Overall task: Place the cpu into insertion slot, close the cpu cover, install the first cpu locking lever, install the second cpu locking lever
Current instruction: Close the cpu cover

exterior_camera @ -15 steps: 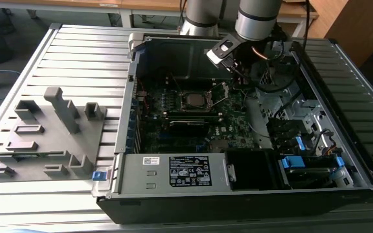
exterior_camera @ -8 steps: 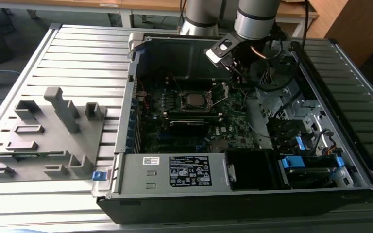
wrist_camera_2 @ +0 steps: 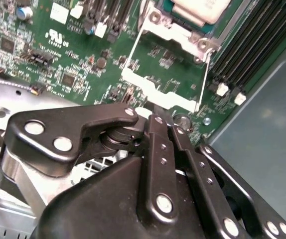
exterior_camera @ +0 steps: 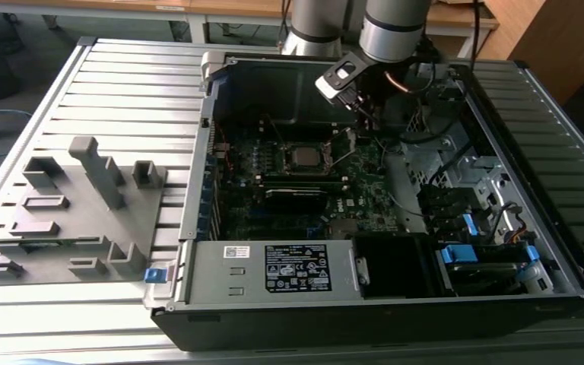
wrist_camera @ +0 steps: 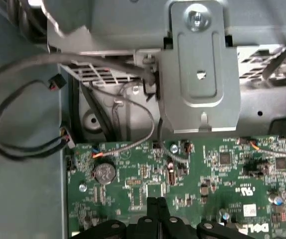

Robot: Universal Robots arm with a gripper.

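While the cpu cover [wrist_camera_2: 158, 88] lies open, the closed pincer [wrist_camera_2: 165, 119] hangs near

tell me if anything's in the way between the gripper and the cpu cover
Nothing visible. In the second wrist view the shut gripper sits right beside the near edge of the cpu cover, with only bare board between them.

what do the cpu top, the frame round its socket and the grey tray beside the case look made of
The cpu top looks like dull pale metal with a soft sheen. The frame seems bare stamped steel: thin, bright, silvery, with screw heads in it. The grey tray is matte, even-coloured and blocky, so probably plastic, though painted metal can't be ruled out.
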